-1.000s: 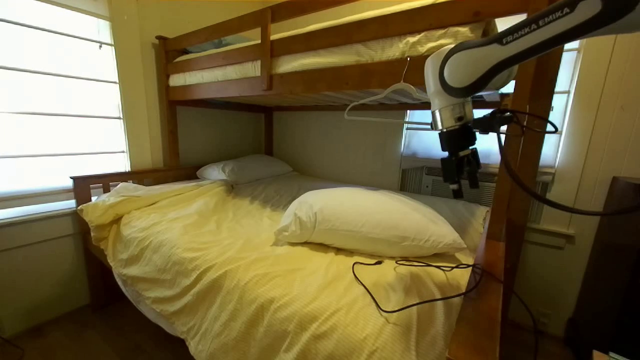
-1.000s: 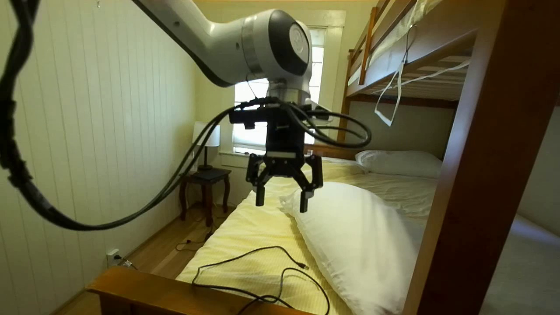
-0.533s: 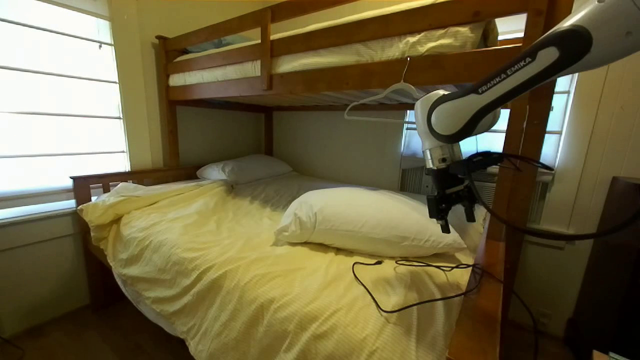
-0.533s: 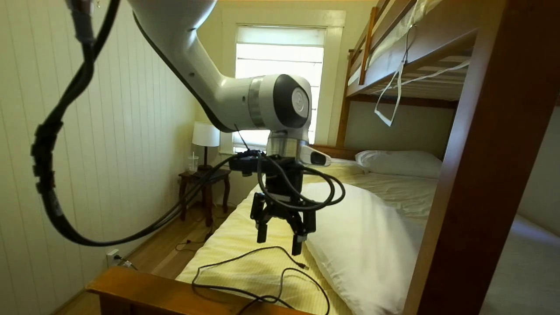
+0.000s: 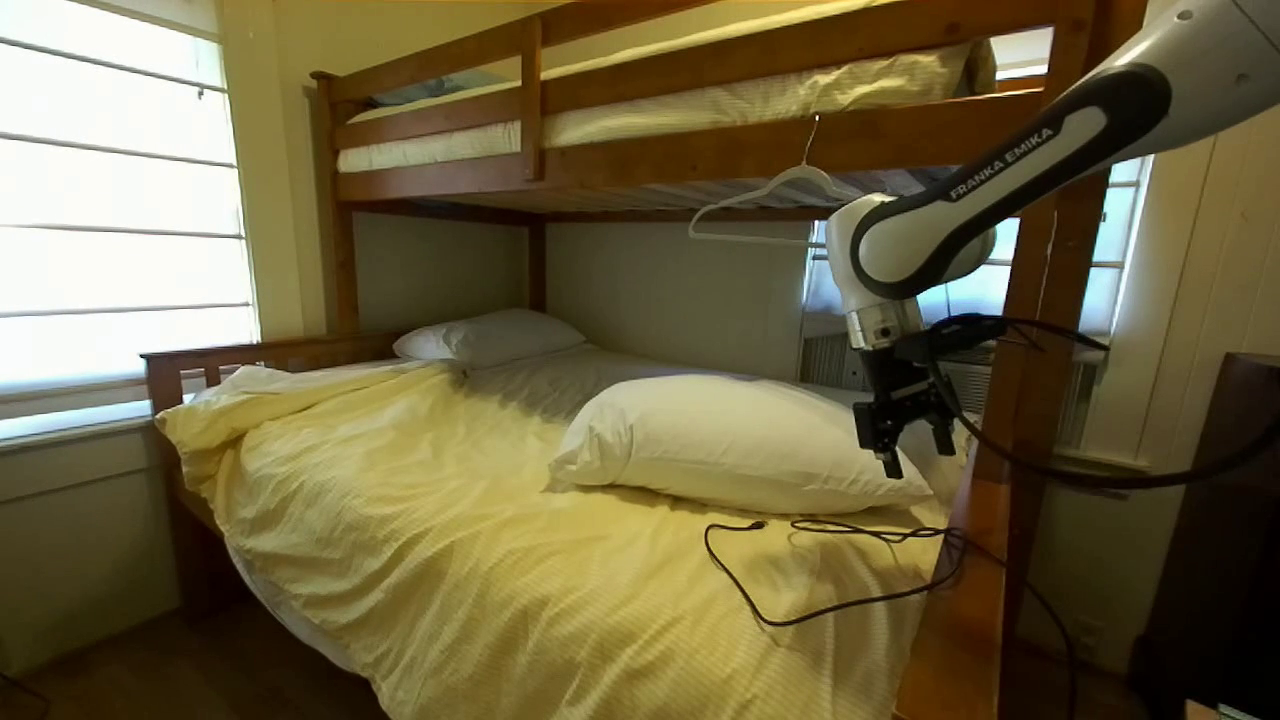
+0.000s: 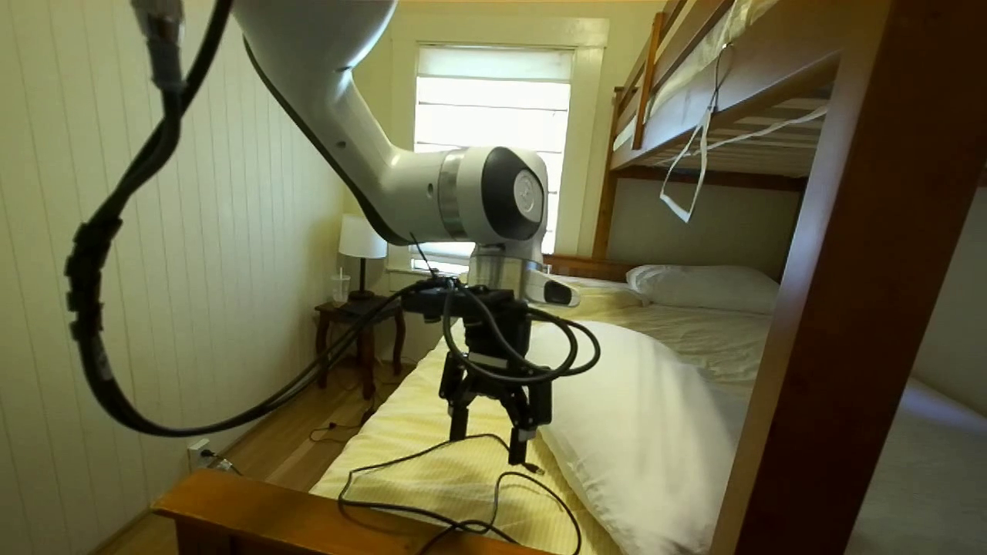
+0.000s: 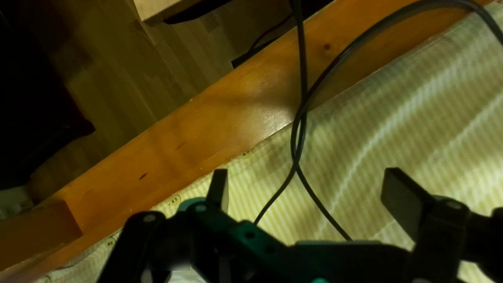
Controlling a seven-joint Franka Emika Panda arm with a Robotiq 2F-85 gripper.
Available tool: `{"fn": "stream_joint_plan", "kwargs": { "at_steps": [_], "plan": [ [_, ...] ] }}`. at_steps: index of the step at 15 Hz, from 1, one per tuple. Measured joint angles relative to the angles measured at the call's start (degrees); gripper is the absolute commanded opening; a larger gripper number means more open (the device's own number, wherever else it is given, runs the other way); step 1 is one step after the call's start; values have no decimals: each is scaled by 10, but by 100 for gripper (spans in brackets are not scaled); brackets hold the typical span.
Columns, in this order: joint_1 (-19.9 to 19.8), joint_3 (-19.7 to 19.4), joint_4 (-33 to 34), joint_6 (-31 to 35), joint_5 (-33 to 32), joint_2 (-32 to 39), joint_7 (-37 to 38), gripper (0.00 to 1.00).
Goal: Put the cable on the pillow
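- The end effector (image 6: 488,438) is pointed downward above the yellow duvet (image 5: 420,530), and its fingers (image 7: 401,200) are spread wide apart.
- The cable (image 7: 296,159) is laid in loose loops on the duvet, just beside the white pillow (image 5: 740,440).
- In the wrist view, two strands of the cable are crossed over each other and are seen between the fingers, lower down.
- The plug (image 5: 757,525) at one end of the cable is rested on the duvet, near the edge of the white pillow.
- Part of the cable is draped over the wooden end rail (image 6: 270,505) and, as shown in an exterior view, is hung down beyond it.
- The white pillow, large and plump, is set close to the end rail in both exterior views.
- A smaller greyish-white pillow (image 5: 500,338) is placed at the far end, well apart from the larger one.
- A white hanger (image 5: 750,238) is hung from the upper bunk (image 5: 660,158).
- In an exterior view, a lamp (image 6: 362,236) with a white shade is seen near the window (image 6: 493,92), behind the robot arm (image 6: 416,193).
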Motion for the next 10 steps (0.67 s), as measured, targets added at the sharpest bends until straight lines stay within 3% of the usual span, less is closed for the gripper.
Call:
{"fn": "stream_joint_plan", "kwargs": {
  "at_steps": [4,6,9,10],
  "plan": [
    [-1,-1,-5,2,6,36,27,97],
    [-4,-2,-6,6,14,53,38,77],
    [-7,-4,-7,7,26,72,49,60],
    [-7,-5,-7,7,30,76,51,50]
  ]
}}
